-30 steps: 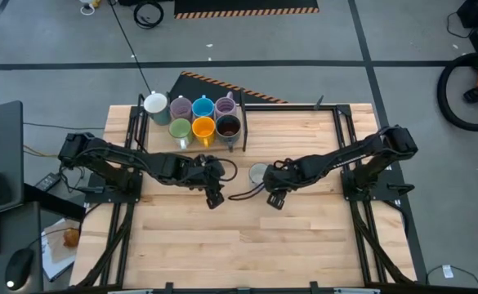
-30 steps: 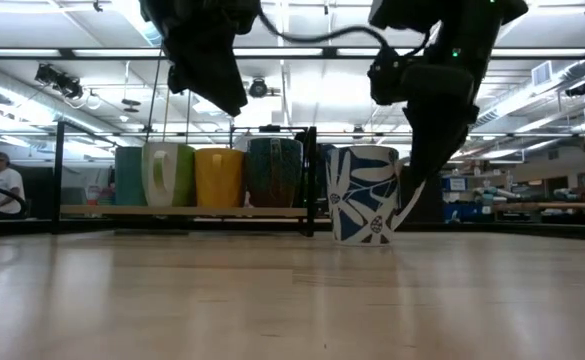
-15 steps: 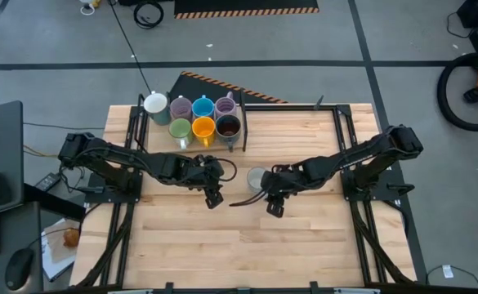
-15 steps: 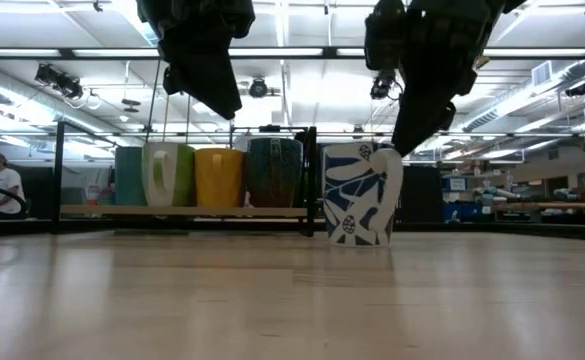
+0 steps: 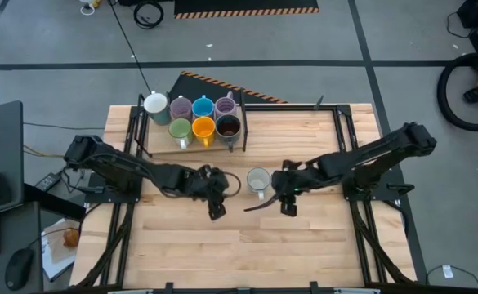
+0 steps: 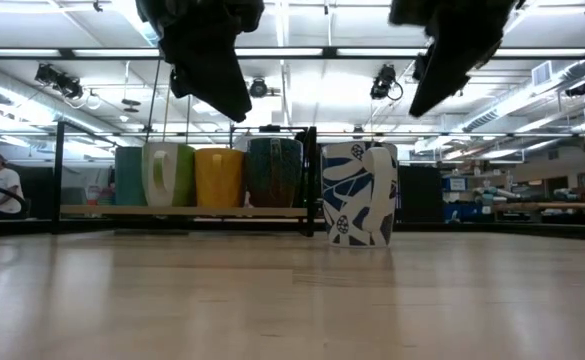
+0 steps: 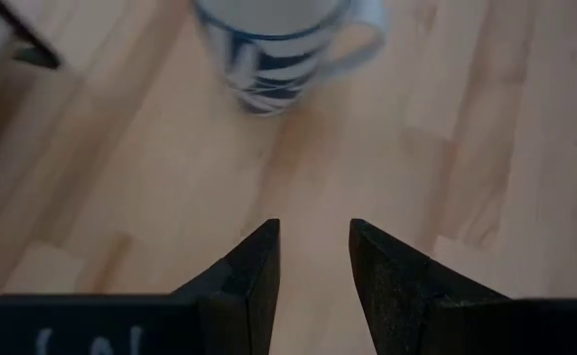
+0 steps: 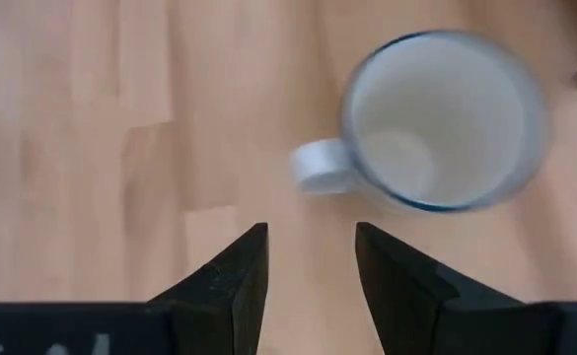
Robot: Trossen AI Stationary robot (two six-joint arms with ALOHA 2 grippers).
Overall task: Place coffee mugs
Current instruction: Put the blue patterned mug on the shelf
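1. Your left gripper (image 5: 215,209) hangs above the table just left of the blue-patterned white mug (image 5: 257,180). Its fingers (image 7: 253,271) stand partly apart with bare wood between them, holding and touching nothing.
2. Your right gripper (image 5: 288,206) hangs just right of that same mug. Its fingers (image 8: 237,271) are likewise partly apart and empty; the wrist view shows the mug's handle pointing left above them with a gap of tabletop between.
3. The patterned mug (image 6: 360,194) stands upright on the wooden table (image 5: 304,237), touching neither gripper, between the two of them and just in front of the tray's (image 5: 237,140) right end.
4. Count the mugs in the tray behind the patterned mug: seven. Back row, left to right: a white mug (image 5: 155,104), a lilac mug (image 5: 180,108), a blue mug (image 5: 203,107), a second lilac mug (image 5: 225,106). Front row: a green mug (image 5: 180,129), an orange mug (image 5: 203,128), a dark brown mug (image 5: 228,126). With the patterned one, that makes eight.
5. The tray sits at the table's far edge, toward the left of the patterned mug. The table to the right of the tray and all the near half in front of the patterned mug is open wood, bounded by the dark frame rails (image 5: 349,143) along the sides.
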